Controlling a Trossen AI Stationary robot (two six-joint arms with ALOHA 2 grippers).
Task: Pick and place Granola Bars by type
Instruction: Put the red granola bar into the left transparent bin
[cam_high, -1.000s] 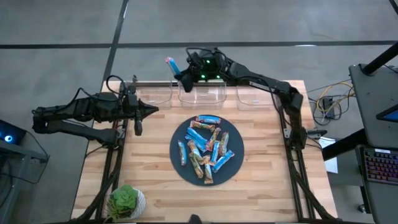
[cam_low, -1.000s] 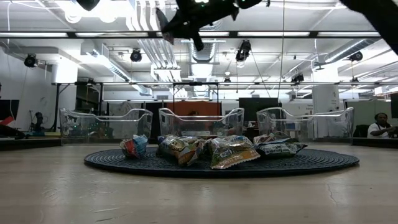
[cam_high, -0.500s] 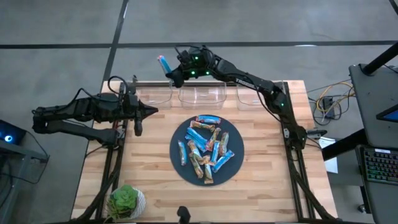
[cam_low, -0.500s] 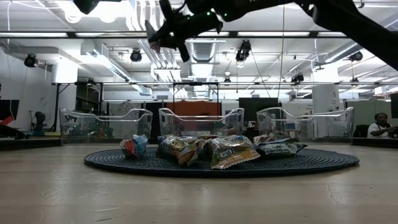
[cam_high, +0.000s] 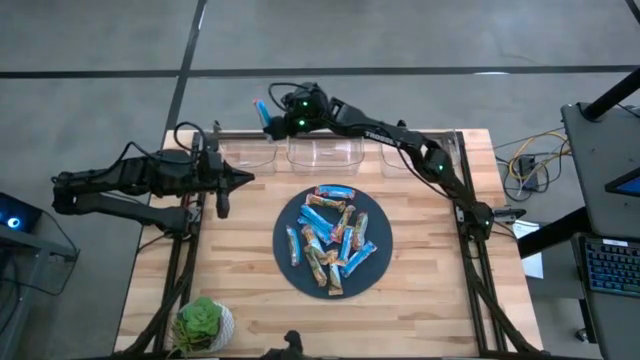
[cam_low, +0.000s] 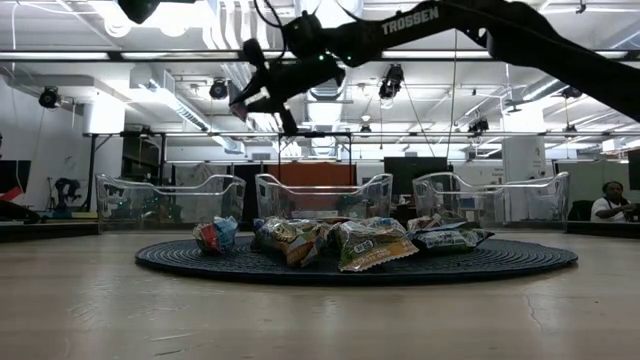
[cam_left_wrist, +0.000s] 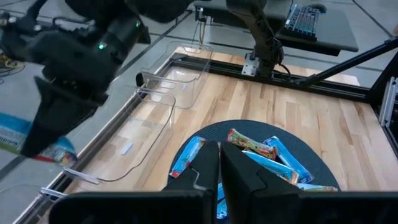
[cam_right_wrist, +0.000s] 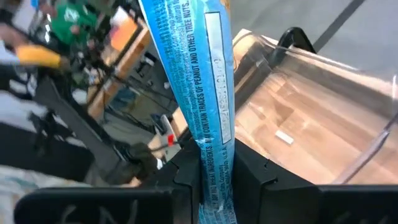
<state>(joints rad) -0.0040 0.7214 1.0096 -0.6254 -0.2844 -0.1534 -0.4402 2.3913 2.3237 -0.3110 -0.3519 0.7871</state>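
Several wrapped granola bars, blue, blue-and-red and brown, lie piled on a dark round disc at mid-table. Three clear bins stand along the far edge: left, middle, right. My right gripper hangs in the air above the far edge, between the left and middle bins, shut on a blue granola bar. My left gripper waits shut over the table's left side, its fingers pressed together and holding nothing. My right gripper pinches the blue bar's near end between its two fingers. The rest of the wrapper sticks up from the grip, above the gripper. The bar is lifted clear, high above the bins.
A small potted plant stands at the table's near left corner. A metal rail runs behind the bins. Bare wood lies around the disc. A person sits in the room beyond.
My right gripper has swung toward the table's left edge and sunk lower, rolling its wrist, with the blue bar held clear. It came from over the middle bin to near the left bin's far right corner.
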